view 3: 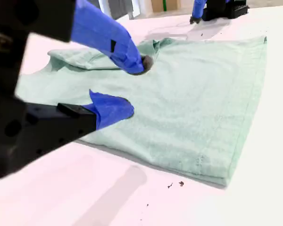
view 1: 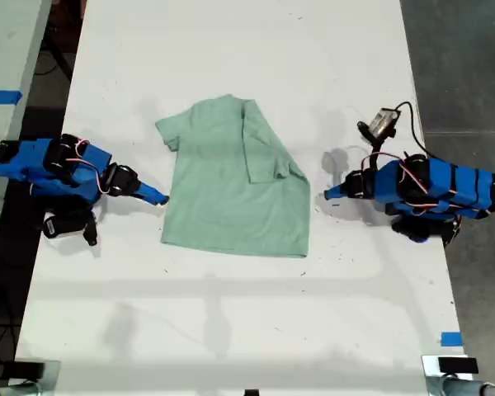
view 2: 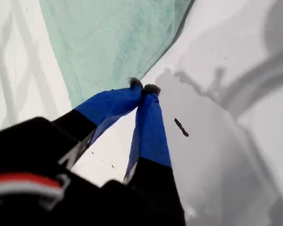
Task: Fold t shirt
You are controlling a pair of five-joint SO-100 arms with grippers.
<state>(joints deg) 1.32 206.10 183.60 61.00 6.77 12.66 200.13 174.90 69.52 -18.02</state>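
Observation:
The pale green t shirt (view 1: 223, 190) lies flat mid-table, with one sleeve folded in over its body on the exterior view's right. My first gripper (view 1: 326, 195) is on the exterior view's right. It is shut with nothing in it (view 2: 144, 88), its tips on the table just off the cloth's edge (view 2: 113, 42). My second gripper (view 1: 163, 198) is at the shirt's side edge on the exterior view's left. It is open and empty (view 3: 134, 87), held above the table and looking across the shirt (view 3: 193, 103). The first gripper (view 3: 196, 12) shows beyond the shirt's far edge.
A small camera unit with a black cable (view 1: 384, 124) sits on the white table (view 1: 231, 330) behind the first arm. Blue tape (view 1: 451, 338) marks the table's edge at the exterior view's lower right. A second table (view 1: 4, 49) stands past a dark gap at the exterior view's left.

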